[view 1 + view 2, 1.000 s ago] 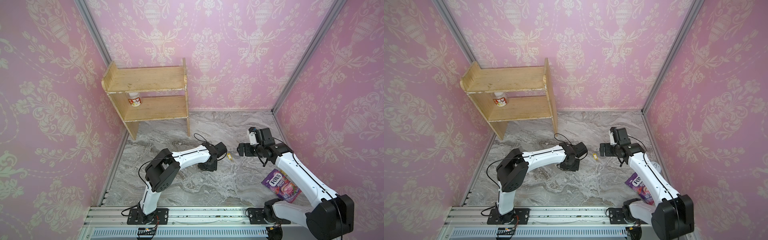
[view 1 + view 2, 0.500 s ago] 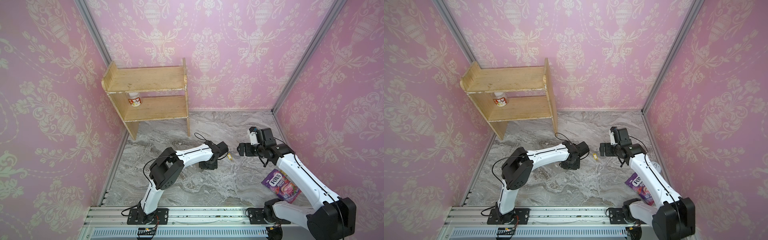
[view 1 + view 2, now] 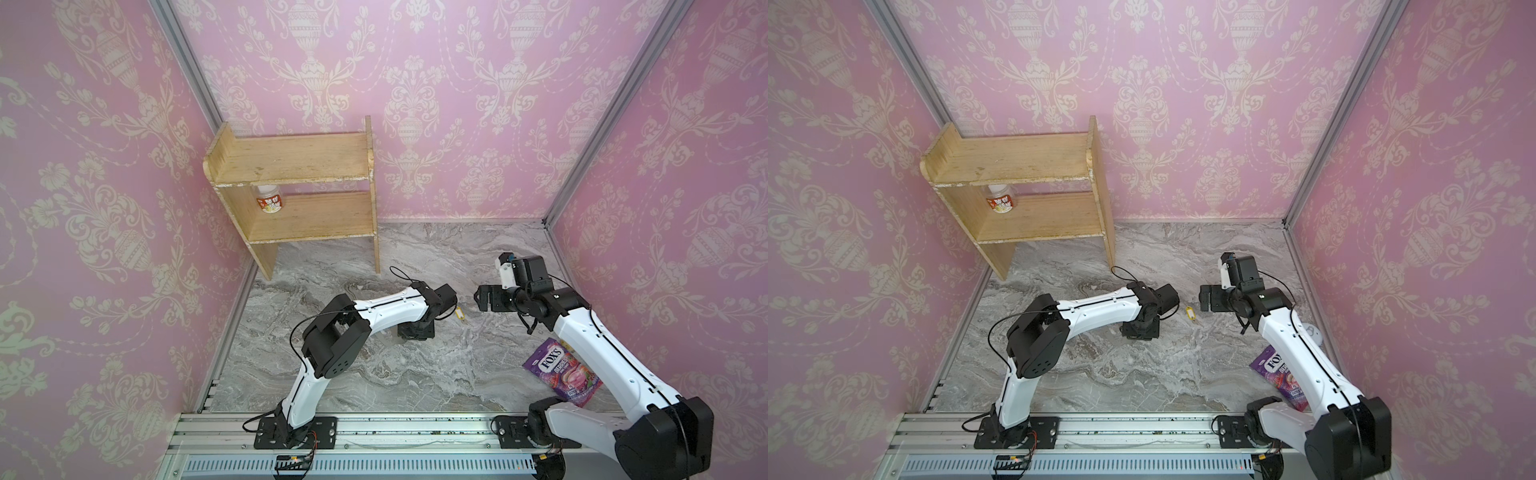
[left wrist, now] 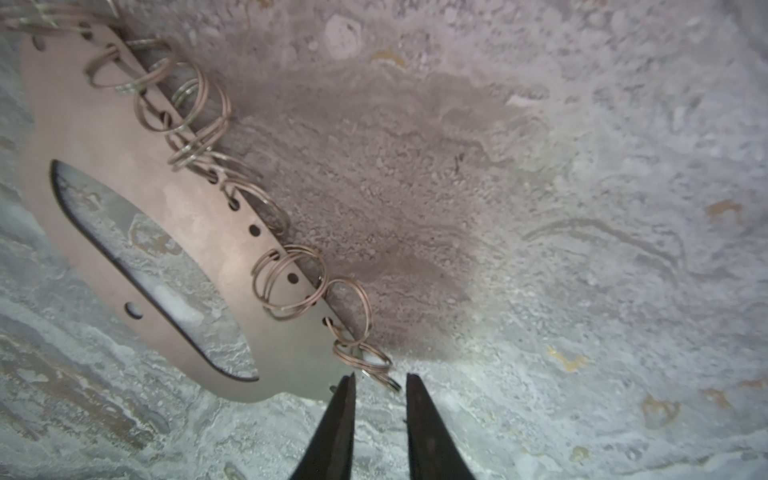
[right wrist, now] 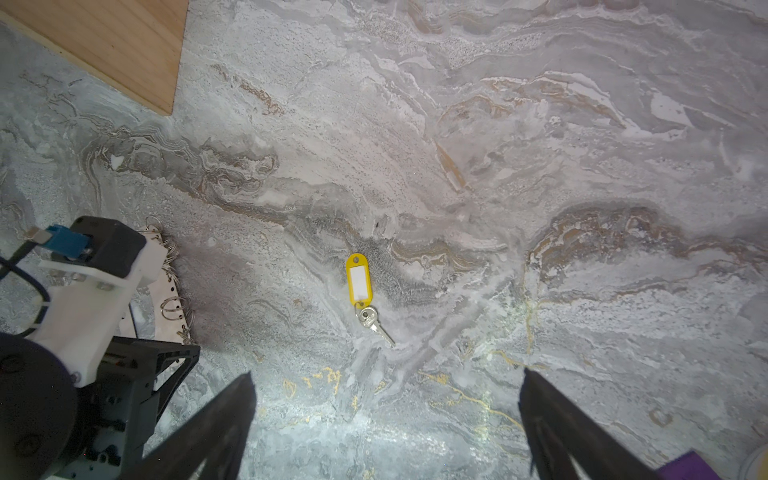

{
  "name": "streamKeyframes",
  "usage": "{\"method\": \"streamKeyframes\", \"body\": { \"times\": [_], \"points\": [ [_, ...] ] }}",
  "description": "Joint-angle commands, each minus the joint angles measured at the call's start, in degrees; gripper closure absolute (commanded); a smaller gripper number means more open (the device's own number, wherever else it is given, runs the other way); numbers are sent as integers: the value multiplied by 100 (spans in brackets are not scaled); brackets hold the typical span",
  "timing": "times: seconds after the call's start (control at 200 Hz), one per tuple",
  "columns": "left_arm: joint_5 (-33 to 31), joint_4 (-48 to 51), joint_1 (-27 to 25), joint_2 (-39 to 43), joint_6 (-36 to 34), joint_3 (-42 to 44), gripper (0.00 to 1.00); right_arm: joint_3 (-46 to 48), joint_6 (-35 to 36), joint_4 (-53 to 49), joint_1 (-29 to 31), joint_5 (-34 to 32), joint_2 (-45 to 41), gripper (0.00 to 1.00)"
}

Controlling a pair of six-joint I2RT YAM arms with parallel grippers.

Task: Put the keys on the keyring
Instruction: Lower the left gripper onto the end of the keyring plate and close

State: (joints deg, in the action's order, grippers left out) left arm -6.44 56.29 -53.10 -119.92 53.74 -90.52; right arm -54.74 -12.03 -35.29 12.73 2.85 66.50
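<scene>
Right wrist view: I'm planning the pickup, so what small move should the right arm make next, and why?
Probably lower the right gripper toward the yellow-tagged key: its fingers stand wide open and empty, the key lies free on the marble ahead of them, and the left gripper sits at the keyring's end ring.

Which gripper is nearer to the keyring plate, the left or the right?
Left. The left gripper has its fingertips at the ringed edge of the plate. The right gripper hangs open near the key, apart from the plate.
</scene>
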Motion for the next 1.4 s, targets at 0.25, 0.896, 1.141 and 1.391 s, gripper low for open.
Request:
{"method": "streamKeyframes", "body": {
  "times": [0.25, 0.896, 1.141, 1.391],
  "points": [
    [-127, 231, 59, -293, 102, -175, 73, 95, 96, 69, 1, 87, -208, 0],
    [-226, 348, 81, -131, 159, -144, 99, 85, 105, 57, 6, 111, -214, 0],
    [-217, 318, 89, 111, 184, -176, 100, 121, 78, 99, 1, 197, -187, 0],
    [63, 216, 122, -162, 22, -207, 84, 73, 96, 84, 2, 211, -192, 0]
  ]
}}
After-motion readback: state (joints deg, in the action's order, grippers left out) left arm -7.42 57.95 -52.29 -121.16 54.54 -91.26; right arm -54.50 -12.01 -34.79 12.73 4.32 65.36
